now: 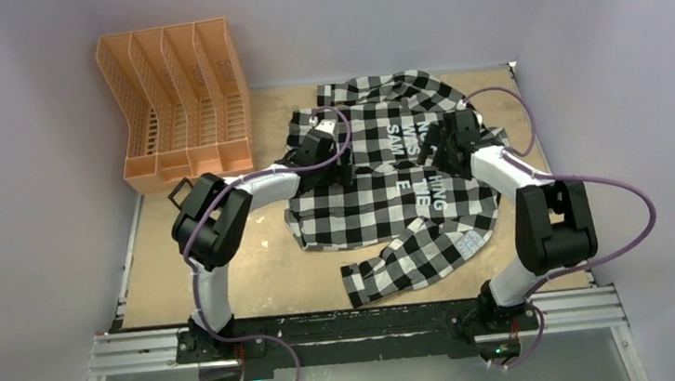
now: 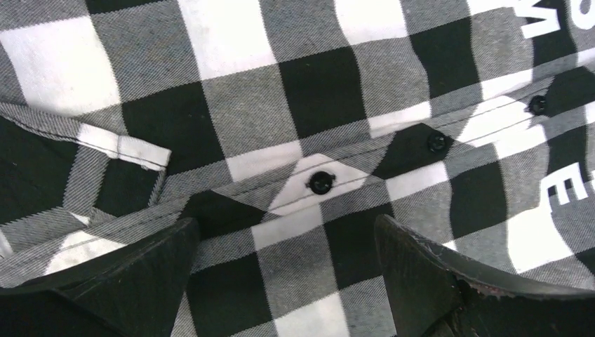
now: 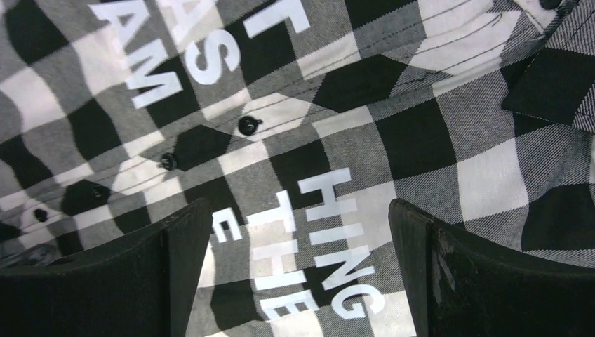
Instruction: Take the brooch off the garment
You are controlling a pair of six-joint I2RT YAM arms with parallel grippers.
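Observation:
The garment (image 1: 390, 190), a black-and-white check shirt with white block letters, lies spread on the table. It fills the left wrist view (image 2: 309, 91) and the right wrist view (image 3: 421, 133). The brooch is not in view in any frame. My left gripper (image 1: 342, 157) is open just above the shirt's left half, near the black buttons (image 2: 321, 182). My right gripper (image 1: 431, 149) is open above the shirt's right half, its fingers either side of the lettering (image 3: 337, 217). Neither holds anything.
An orange file rack (image 1: 178, 103) stands at the back left. Purple walls close in on the left, back and right. A sleeve and a pale label patch (image 1: 471, 243) lie toward the near right edge of the wooden table (image 1: 258, 273).

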